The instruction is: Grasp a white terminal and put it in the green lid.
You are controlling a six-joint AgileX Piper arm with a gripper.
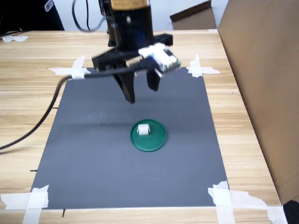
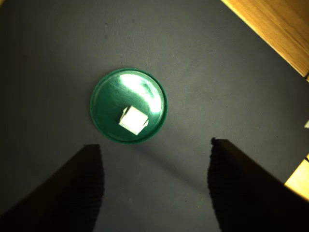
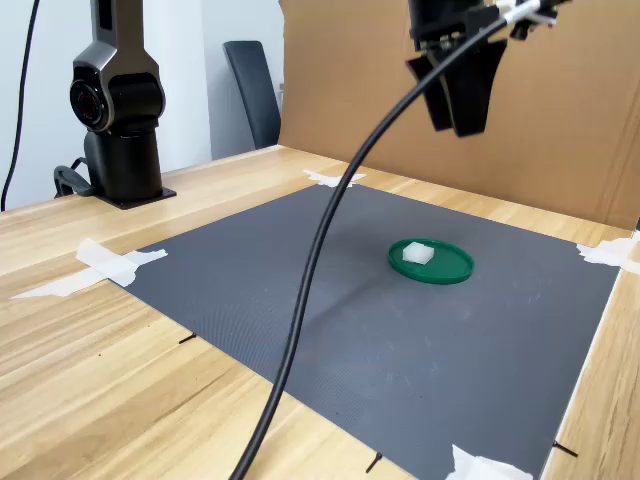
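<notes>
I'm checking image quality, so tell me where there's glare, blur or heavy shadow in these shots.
Wrist view: bright glare on the green lid, dark vignetted corners, pincer fingers in silhouette. First exterior view: the pincer and its wrist look motion-blurred. Second exterior view: evenly lit, white terminal sharp.

lid – dark green | terminal – white | mat – plain grey | table – light wood grain
</notes>
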